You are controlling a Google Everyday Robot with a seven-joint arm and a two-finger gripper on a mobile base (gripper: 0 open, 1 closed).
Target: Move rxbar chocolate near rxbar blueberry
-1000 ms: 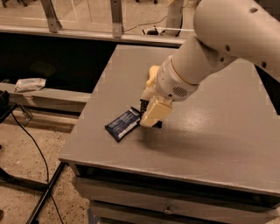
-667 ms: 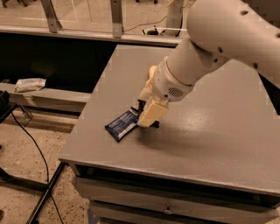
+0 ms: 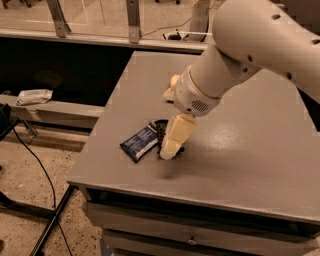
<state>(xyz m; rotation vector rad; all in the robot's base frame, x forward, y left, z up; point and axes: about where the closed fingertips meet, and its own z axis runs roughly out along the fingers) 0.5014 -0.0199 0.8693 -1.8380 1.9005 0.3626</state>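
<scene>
Gripper (image 3: 169,146) low, beneath bent wrist (image 3: 196,95)

Robot lab or workshop test bay.
The gripper (image 3: 168,150) hangs low over a plain grey table (image 3: 240,165) with a drawer (image 3: 200,235) beneath it. Beyond it, a glass partition (image 3: 95,12) runs on metal posts (image 3: 133,20). Below it, off the table's near corner, a black cable (image 3: 37,157) trails across a speckled floor (image 3: 25,235).

Grey table (image 3: 240,165), rxbar blueberry (image 3: 141,142), rxbar chocolate (image 3: 161,131) beside it at the gripper (image 3: 170,150), pale yellow block (image 3: 172,86) behind
</scene>
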